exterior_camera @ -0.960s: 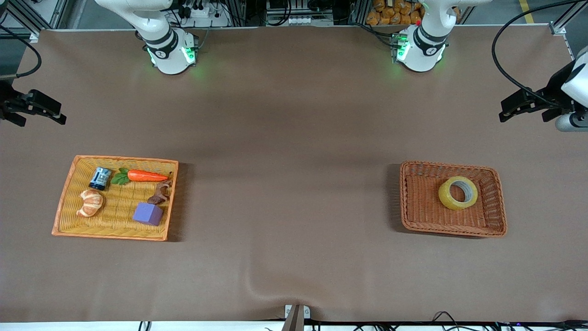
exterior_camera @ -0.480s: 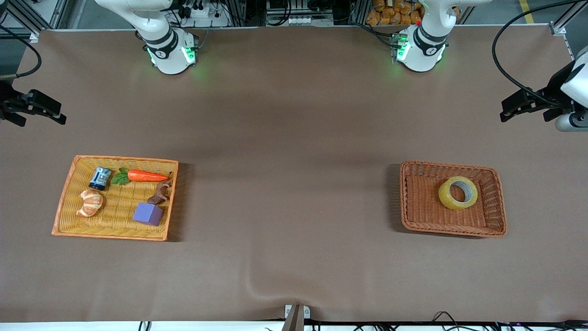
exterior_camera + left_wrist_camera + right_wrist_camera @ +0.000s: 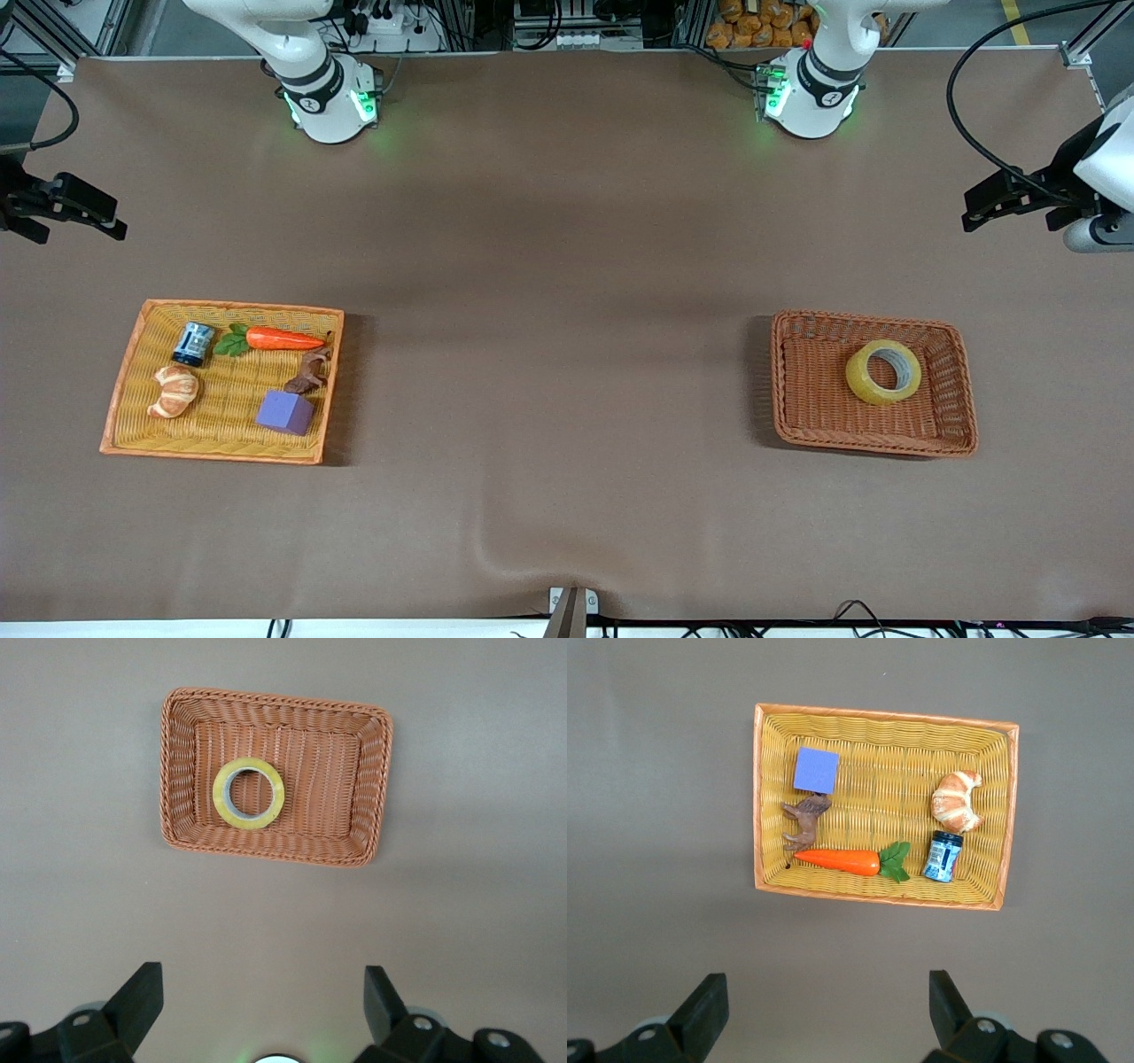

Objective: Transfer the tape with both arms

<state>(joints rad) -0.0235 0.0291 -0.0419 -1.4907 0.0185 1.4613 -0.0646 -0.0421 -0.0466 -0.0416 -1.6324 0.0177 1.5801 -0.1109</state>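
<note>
So the roll of yellow tape (image 3: 883, 372) is sitting flat in the brown wicker basket (image 3: 961, 416) at the left arm's end of the table, toward that basket's outer side. The yellow basket (image 3: 124, 390) at the right arm's end holds a carrot (image 3: 282, 338), a croissant (image 3: 174, 391), a purple cube (image 3: 284, 412), a little brown animal figure (image 3: 308, 371) and a small blue jar (image 3: 193, 343). Honestly this fits either end of the job: tape waiting in the brown basket to be carried across, or tape already delivered there from the other one. Can't call it from this. Both arms are parked high at the table's ends, well apart from everything. The left gripper (image 3: 257, 1005) hangs over bare table at its end with its fingers spread wide and nothing between them, and the right gripper (image 3: 824, 1005) is the same at its own end, wide apart and holding nothing. Versus a second ago: basically no change, tape and baskets didn't budge, the left arm just shifted a hair.
</note>
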